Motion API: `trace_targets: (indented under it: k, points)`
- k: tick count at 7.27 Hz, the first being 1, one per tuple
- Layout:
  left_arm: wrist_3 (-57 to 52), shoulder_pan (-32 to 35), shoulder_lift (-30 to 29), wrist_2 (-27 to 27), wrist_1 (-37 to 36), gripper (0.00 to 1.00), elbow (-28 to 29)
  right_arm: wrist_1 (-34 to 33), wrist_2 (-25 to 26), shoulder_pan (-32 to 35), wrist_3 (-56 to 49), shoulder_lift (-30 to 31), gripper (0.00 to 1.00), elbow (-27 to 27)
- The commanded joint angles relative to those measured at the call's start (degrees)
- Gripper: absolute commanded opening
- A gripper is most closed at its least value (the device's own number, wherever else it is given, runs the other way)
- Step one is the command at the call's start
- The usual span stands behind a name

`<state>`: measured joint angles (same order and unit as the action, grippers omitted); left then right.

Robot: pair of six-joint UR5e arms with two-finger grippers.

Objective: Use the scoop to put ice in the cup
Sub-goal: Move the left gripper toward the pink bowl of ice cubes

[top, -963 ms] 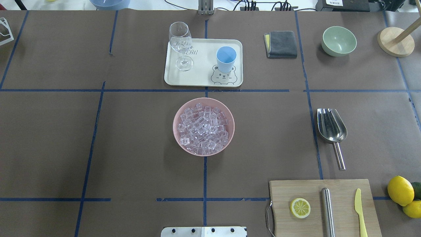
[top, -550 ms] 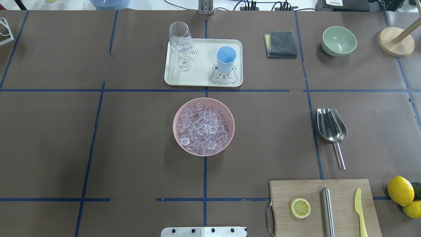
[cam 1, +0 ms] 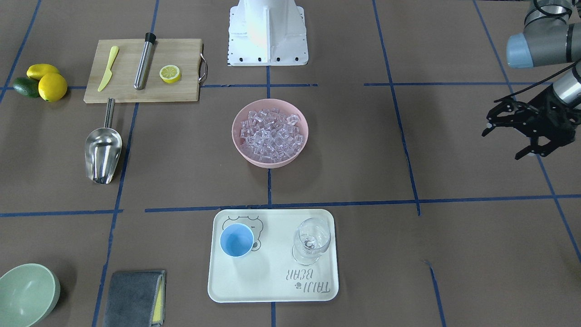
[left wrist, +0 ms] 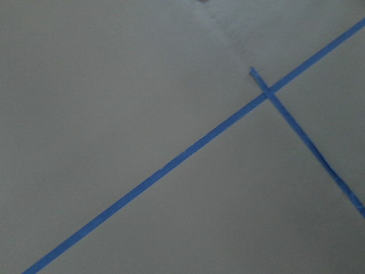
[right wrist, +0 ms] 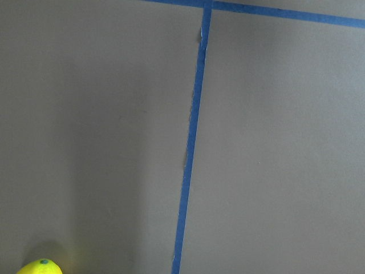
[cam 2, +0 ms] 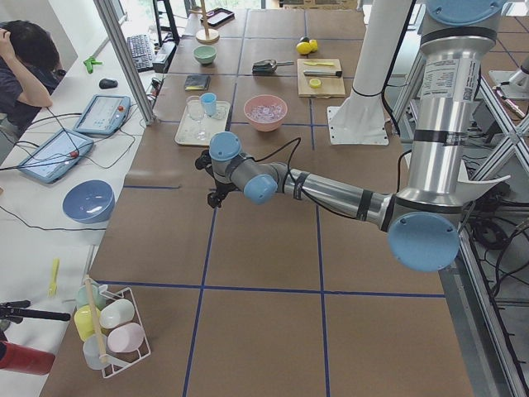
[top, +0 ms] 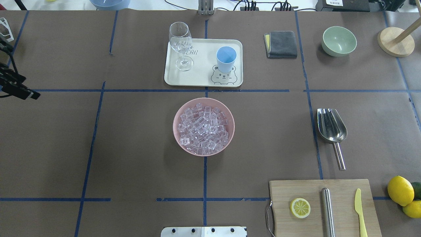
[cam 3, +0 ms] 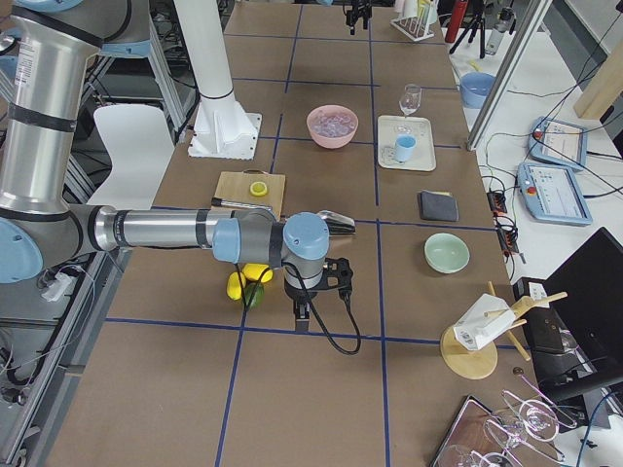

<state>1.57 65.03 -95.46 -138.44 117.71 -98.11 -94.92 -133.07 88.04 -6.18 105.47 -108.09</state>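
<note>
The scoop (top: 332, 126) lies flat on the right half of the surface (top: 131, 148), rod handle pointing back at the robot, near the right claw (cam 3: 311, 294), which is wide open and empty. The left claw (cam 1: 503, 141) hangs spread and empty, well apart at the left edge.

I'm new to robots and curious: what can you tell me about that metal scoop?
The scoop is shiny steel: a rounded trough bowl, empty, open side up, with a short straight rod handle. It lies flat on the brown table beside a blue tape line, its handle pointing at the wooden cutting board, just short of it. Nothing holds it.
</note>
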Motion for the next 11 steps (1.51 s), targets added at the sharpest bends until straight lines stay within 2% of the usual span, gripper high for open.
trace_targets:
  k: [1,3,5,7,9,10,11]
  points:
    - [1.8,-8.1,-3.6,-3.1,5.8,1.0,0.9,0.0,-0.3,-0.1,0.0,0.0,1.0,-0.2]
    - [5.9,-12.7,-7.4,-2.9,7.9,1.0,1.9,0.1,-5.1,-0.1,0.1,0.0,1.0,-0.2]
    - [1.1,-19.3,-11.3,-2.3,7.8,1.0,3.5,0.1,-5.3,-0.1,0.3,0.0,1.0,-0.1]
    - [-8.3,-20.6,-13.5,-2.3,7.8,1.0,4.3,0.1,-4.8,-0.1,0.1,0.0,1.0,-0.2]
    - [-10.7,-20.6,-18.2,-2.2,8.0,1.0,8.2,0.1,-4.6,-0.1,0.1,0.0,1.0,-0.3]
    - [-13.1,-20.8,-21.1,1.2,8.1,1.0,10.7,0.1,-4.6,0.0,0.1,0.0,1.0,-0.5]
    - [-13.9,-20.9,-21.4,2.1,8.7,1.0,11.4,0.1,-4.6,0.0,0.2,0.0,1.0,-0.5]
